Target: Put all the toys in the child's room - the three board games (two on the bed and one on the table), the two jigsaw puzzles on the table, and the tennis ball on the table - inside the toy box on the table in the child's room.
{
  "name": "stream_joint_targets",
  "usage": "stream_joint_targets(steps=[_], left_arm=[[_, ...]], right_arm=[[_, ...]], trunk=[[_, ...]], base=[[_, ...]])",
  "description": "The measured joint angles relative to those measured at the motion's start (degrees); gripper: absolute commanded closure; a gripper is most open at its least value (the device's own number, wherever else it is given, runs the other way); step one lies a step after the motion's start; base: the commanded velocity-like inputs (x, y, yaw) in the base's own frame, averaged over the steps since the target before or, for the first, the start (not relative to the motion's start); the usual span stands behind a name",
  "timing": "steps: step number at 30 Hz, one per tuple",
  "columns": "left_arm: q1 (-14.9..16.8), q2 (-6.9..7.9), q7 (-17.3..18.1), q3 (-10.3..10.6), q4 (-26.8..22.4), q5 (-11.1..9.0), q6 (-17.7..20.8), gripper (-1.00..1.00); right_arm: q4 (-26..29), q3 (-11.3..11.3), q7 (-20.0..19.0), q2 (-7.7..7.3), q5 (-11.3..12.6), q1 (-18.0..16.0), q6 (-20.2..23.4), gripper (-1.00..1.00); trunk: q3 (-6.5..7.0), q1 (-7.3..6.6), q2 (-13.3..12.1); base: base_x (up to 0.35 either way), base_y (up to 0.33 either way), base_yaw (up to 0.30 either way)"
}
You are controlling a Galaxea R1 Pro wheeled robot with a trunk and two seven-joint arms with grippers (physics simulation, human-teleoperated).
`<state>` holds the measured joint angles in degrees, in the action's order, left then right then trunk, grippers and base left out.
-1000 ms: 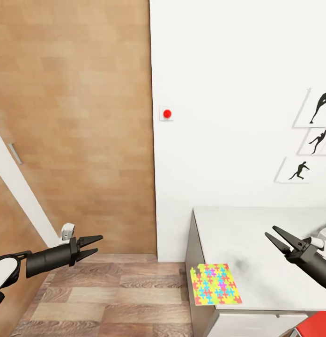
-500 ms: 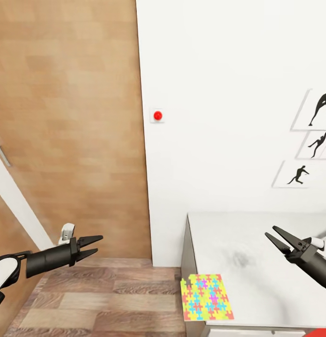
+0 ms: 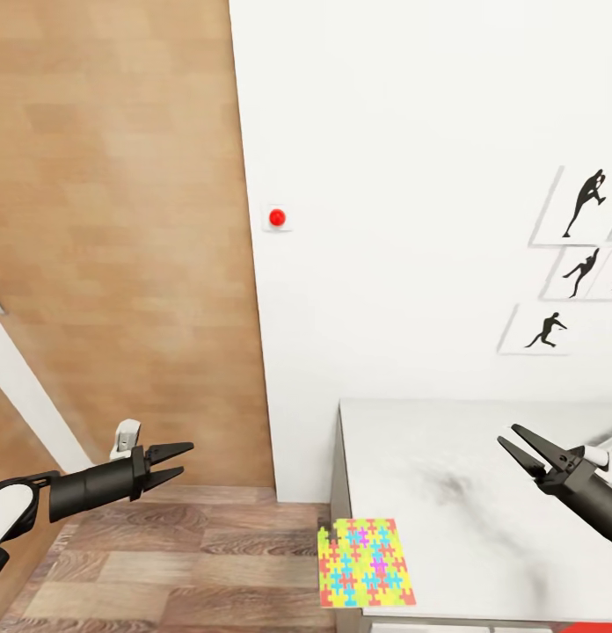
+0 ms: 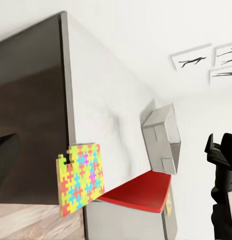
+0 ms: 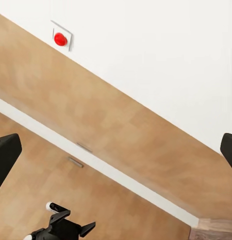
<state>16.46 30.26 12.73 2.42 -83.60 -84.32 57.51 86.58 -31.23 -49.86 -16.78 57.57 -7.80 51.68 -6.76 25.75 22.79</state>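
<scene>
The puzzle [image 3: 365, 563] lies at 7 o'clock from the right gripper [image 3: 513, 443], both grippers' jaws wide, bin [image 4: 162, 138] partly cut off

Puzzle: I see a thin multicoloured jigsaw square [image 4: 80, 177] overhanging the desk corner.
Desk: long pale grey-white table top [image 4: 103, 105] on a dark base.
Bin: light grey plastic toy box [image 4: 163, 137] sits on it.
Below: flat red panel [image 4: 138, 192].
Wall: black silhouette prints [image 4: 193, 58].

A home bedroom for a child: white walls, black sports-silhouette prints [image 3: 561, 264], a wood-plank floor [image 3: 200, 554], a wood-panelled door [image 3: 121, 237], and a multicoloured flat jigsaw square [image 3: 364, 561] on the long pale grey-white desk [image 3: 482, 492], beyond the left gripper's fingers.
</scene>
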Motion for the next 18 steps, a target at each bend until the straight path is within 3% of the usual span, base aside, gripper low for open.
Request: stream_joint_targets(steps=[11,18], left_arm=[[0.04,-0.18,-0.02,0.56,-0.07,0.11,0.08,-1.00],[0.16,-0.76,0.04,3.85,-0.14,2.98,0.24,-1.00]], right_arm=[[-0.01,-0.06,-0.08,0.00,0.00,0.02,0.00,-1.00],[0.01,0.02,-0.08,0.00,0.00,0.03,0.00,-1.00]], trunk=[[0.00,0.00,0.00],[0.00,0.00,0.00]], base=[[0.000,-0.021,0.000],[0.000,-0.002,0.000]])
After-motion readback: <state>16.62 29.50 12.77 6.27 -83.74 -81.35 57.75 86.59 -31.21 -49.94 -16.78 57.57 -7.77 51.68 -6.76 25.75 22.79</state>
